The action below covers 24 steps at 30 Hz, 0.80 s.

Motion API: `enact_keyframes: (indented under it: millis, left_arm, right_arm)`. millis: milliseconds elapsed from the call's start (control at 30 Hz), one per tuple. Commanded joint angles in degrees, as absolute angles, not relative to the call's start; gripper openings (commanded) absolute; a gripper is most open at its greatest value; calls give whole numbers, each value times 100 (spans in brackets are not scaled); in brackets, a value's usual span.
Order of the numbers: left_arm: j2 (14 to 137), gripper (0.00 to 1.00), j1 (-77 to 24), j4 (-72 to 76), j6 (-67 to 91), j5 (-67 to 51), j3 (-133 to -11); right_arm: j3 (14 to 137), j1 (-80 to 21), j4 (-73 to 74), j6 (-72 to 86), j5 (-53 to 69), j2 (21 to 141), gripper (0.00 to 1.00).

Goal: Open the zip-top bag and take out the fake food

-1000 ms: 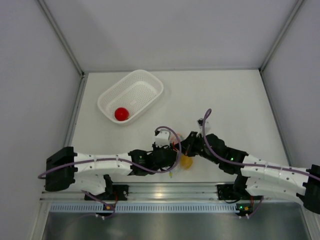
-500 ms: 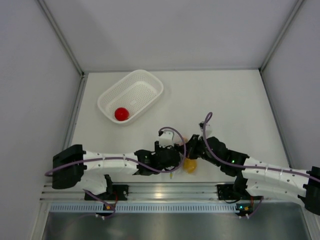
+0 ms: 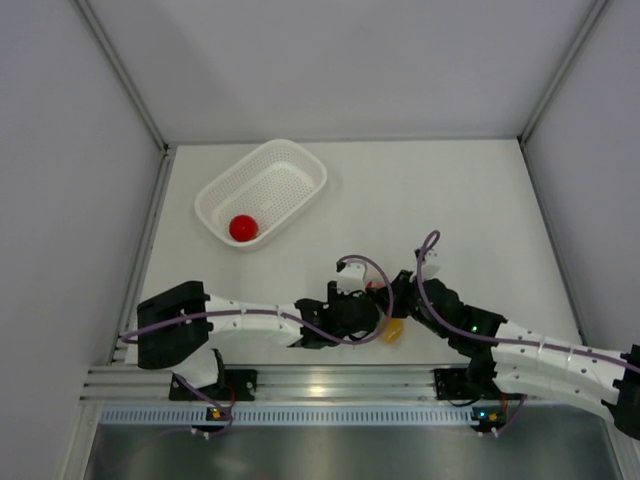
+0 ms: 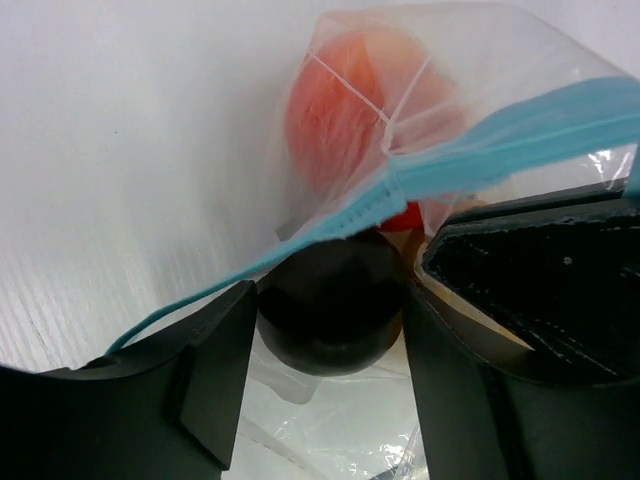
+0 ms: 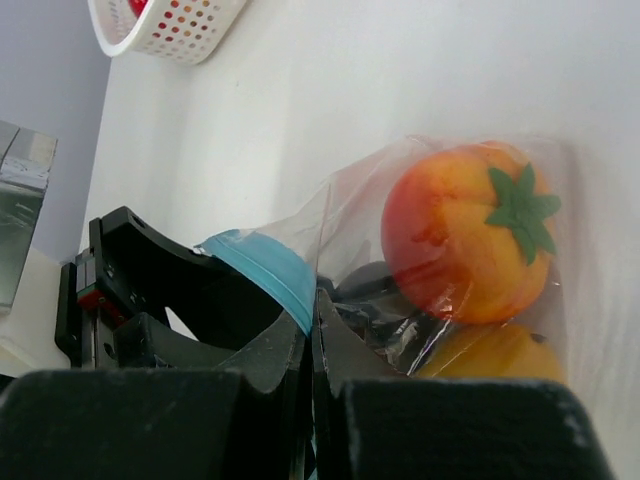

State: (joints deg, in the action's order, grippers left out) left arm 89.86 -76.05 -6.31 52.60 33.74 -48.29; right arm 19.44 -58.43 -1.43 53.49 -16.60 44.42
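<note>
At the near edge of the surface (image 3: 480, 200), the right hand (image 5: 310, 330) pinched the zip-top bag (image 5: 345, 215) at its blue strip. The left hand (image 4: 328, 300) flanked the dark piece (image 4: 335, 335) through the plastic; grip unclear.

R gripper (image 5: 312, 322) pinches zip-top bag (image 5: 352, 212) w/ tomato (image 5: 462, 240) inside.

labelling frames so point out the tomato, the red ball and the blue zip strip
tomato (image 5: 440, 250), right wrist view, orange-red body
red ball (image 3: 242, 227), top external view, centre of ball
blue zip strip (image 4: 520, 137), left wrist view, middle of strip
</note>
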Motion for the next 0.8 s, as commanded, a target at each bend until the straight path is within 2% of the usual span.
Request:
enact_keyframes:
  millis: [0,100,200,267,367,400,467,633,767]
  left_arm:
    - [9491,68,-7611,-105,5229,2909,-5062]
    - [9755,76,-7603,-272,5238,2857,-5203]
    - [9940,75,-7603,-316,5265,2804,-5265]
    - [9967,68,-7603,-299,5300,2804,-5291]
    - [9827,47,-7603,-308,5291,2848,-5282]
    - [9774,36,-7603,-308,5282,2856,-5265]
    - [9573,25,-7603,-308,5282,2857,-5221]
    - [9062,15,-7655,-299,5212,2830,-5107]
    - [8571,15,-7795,-299,5115,2812,-5089]
  right_arm:
    - [1960,-5950,-483,5432,-1090,4290,0]
    - [1934,-5933,-413,5423,-1125,4193,0]
    - [1916,-5924,-404,5432,-1125,4140,0]
    - [1907,-5933,-361,5423,-1160,4105,0]
    - [1907,-5924,-325,5405,-1187,4069,0]
    - [1907,-5924,-282,5397,-1213,4061,0]
    - [1916,-5924,-229,5362,-1283,4052,0]
    - [2091,-5924,-18,5230,-1502,4166,0]
    - [2320,-5924,237,5054,-1661,4525,0]
